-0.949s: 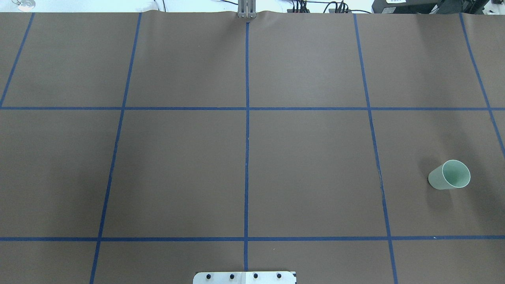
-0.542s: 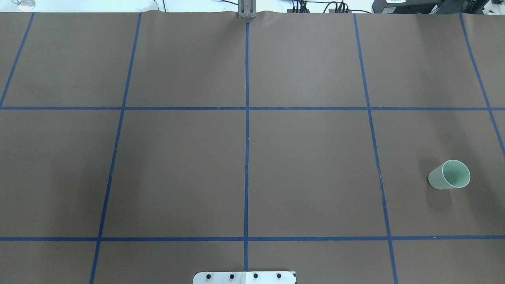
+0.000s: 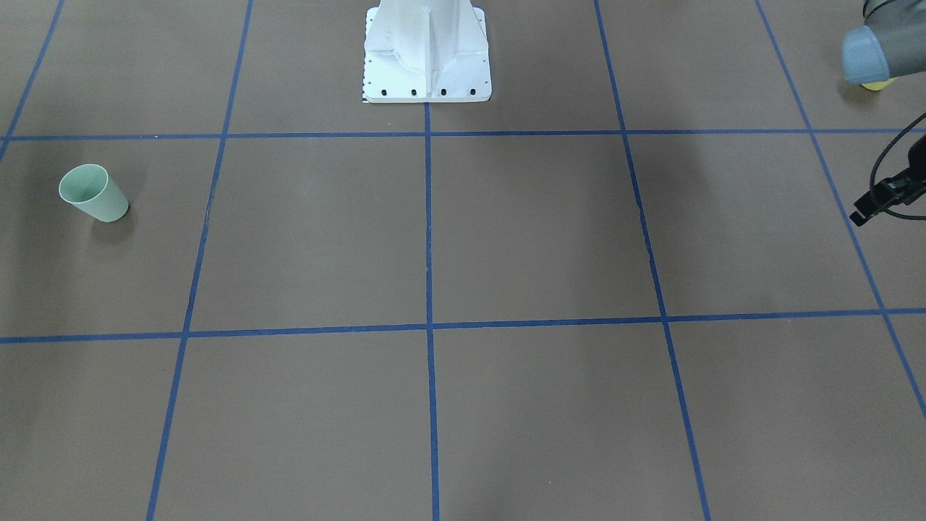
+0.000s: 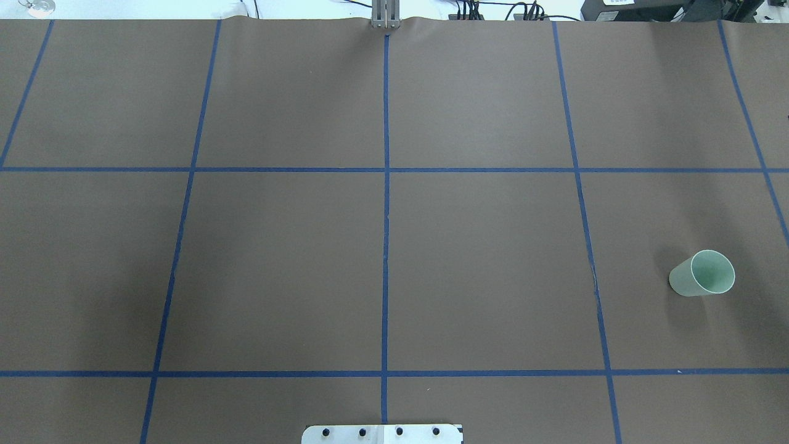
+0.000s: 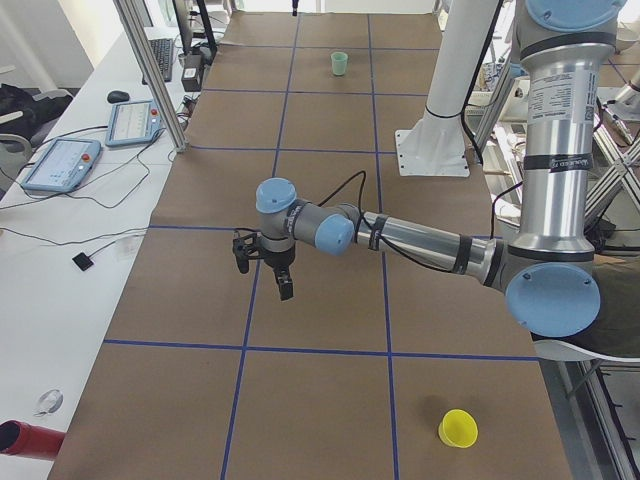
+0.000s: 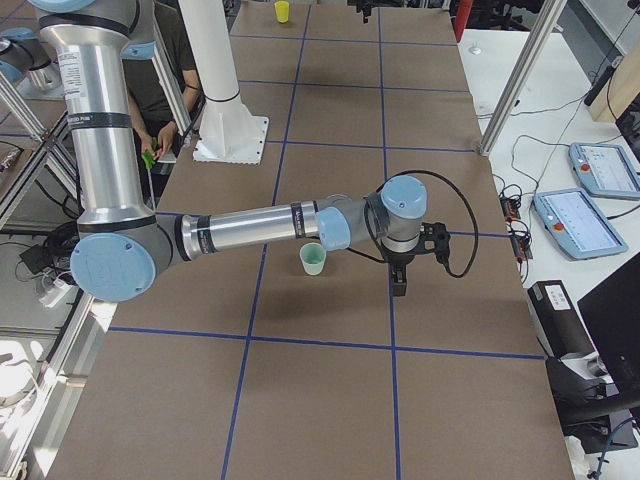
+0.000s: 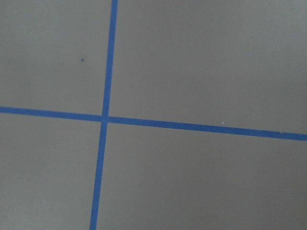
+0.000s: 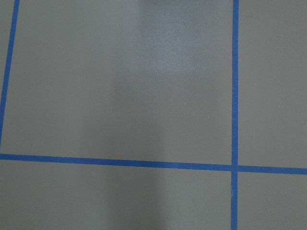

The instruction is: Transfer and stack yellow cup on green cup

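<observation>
The yellow cup (image 5: 458, 428) stands at my left end, the green cup (image 6: 313, 259) well apart at my right. My left pincer (image 5: 285, 288) and right pincer (image 6: 400, 285) carry nothing; both are spread. A sloppy hand-over could drop it; my right wrist could topple the green cup.

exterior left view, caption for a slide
Left arm stretched over the taped table, yellow cup nearest the camera, green cup at the far end

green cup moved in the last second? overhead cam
No. The green cup sits where it was, with the same gap to the right of the vertical blue tape line.
</observation>
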